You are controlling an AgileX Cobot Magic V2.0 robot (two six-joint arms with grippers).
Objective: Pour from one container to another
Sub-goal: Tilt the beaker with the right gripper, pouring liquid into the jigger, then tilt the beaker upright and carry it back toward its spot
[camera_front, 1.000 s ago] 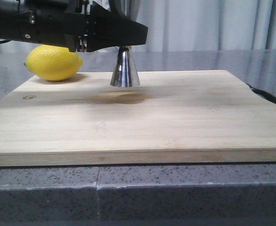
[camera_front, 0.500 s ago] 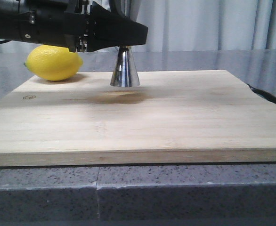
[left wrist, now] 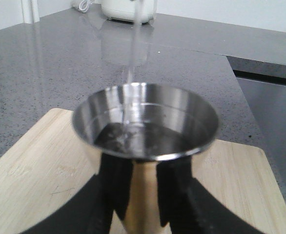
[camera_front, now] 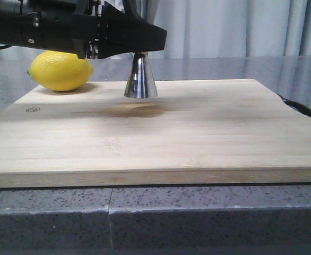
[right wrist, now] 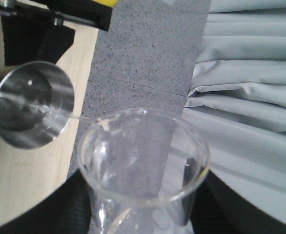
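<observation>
Left claw (left wrist: 142,195): my fingers clamp the jigger (left wrist: 145,124) at its narrow waist, to steady it while it fills.
Jigger position: held upright above the wooden board (camera_front: 198,133), just beside the lemon (camera_front: 60,70).
Right claw: clasping the glass beaker (right wrist: 143,168), tilted lip-down toward the jigger.
Stream (right wrist: 82,117): thin, landing inside the steel cup.
Judgement: pour in progress; liquid already pooled within.
</observation>
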